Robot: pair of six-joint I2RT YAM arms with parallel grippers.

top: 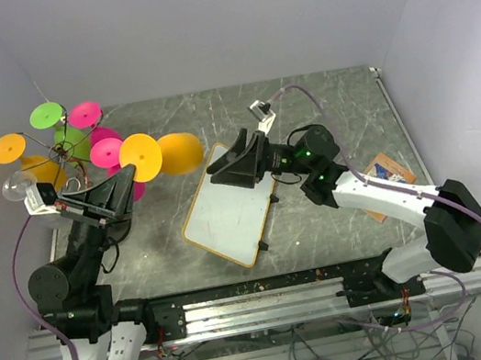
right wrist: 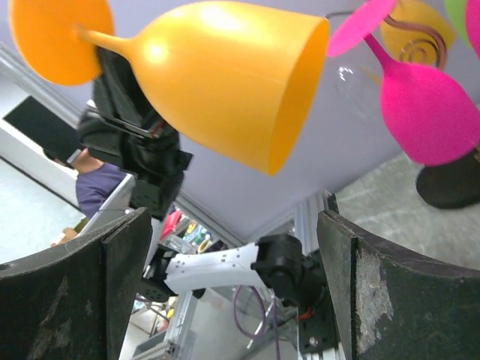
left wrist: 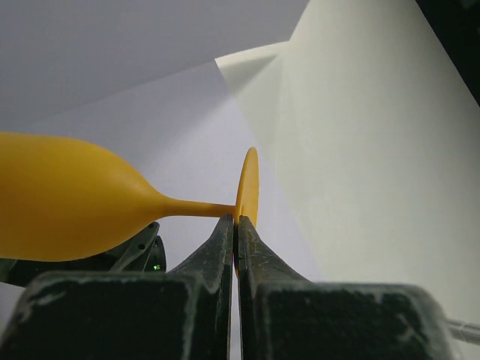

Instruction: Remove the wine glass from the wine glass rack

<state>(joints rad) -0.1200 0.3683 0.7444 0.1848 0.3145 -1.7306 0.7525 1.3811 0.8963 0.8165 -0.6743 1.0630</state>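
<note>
Fingers (left wrist: 217,251) of the left hand (left wrist: 234,219) were pressed shut on the yellow wine glass (left wrist: 67,199), pinching its flat round foot by the edge. The glass lay on its side in the air, foot toward the left arm and open mouth toward the right arm. From above it looked just to the right of the wine glass rack (right wrist: 452,186) and apart from it, though I could not tell whether every wire was cleared.

The right hand (right wrist: 232,221) was spread wide open with nothing between its fingers. It hung well above the worktop (top: 321,110) and faced the mouth of the held glass, near it but not touching.

Counting things up: one yellow glass, the one being held. On the rack at the far left corner I made out two pink glasses (top: 106,152), one green glass (top: 47,114) and one orange glass (top: 8,148), all hanging with their flat feet turned outward. There was also what looked like one clear glass (top: 17,189) at the left edge, partly hidden by the left arm.

One white board (top: 229,219) with a pale wooden frame lay flat on the grey, scratched worktop beneath the right hand. One small orange card (top: 386,171) lay farther right, half under the right arm.
</note>
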